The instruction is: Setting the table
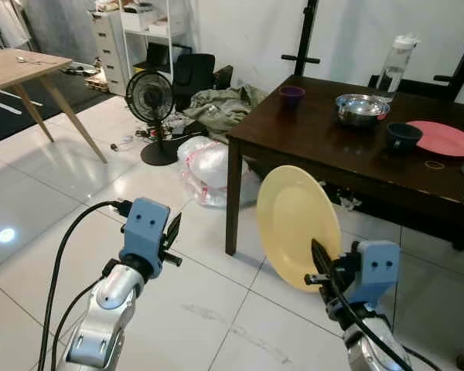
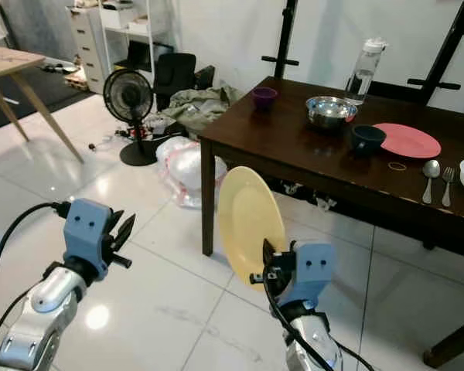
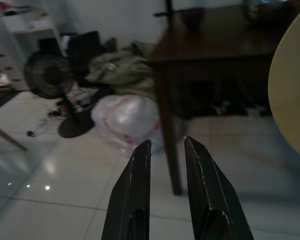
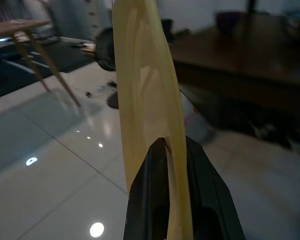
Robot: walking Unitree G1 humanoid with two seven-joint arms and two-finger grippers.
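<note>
Dark table (image 1: pixel 325 147) sitting upper right; right gripper (image 1: pixel 319 267) jaws clamping upright yellow plate (image 1: pixel 294 224) lower centre; left gripper (image 1: pixel 172 232) jaws narrow, gripping nothing, lower left.

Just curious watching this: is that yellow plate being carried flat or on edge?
On edge: the yellow plate stands nearly upright, its lower rim pinched in the right gripper.

Glossy white floor tiles (image 1: pixel 31 209); dark polished wooden table (image 2: pixel 309 147); shiny metal bowl (image 2: pixel 330 110); matt yellow plate (image 1: pixel 294 224)
</note>
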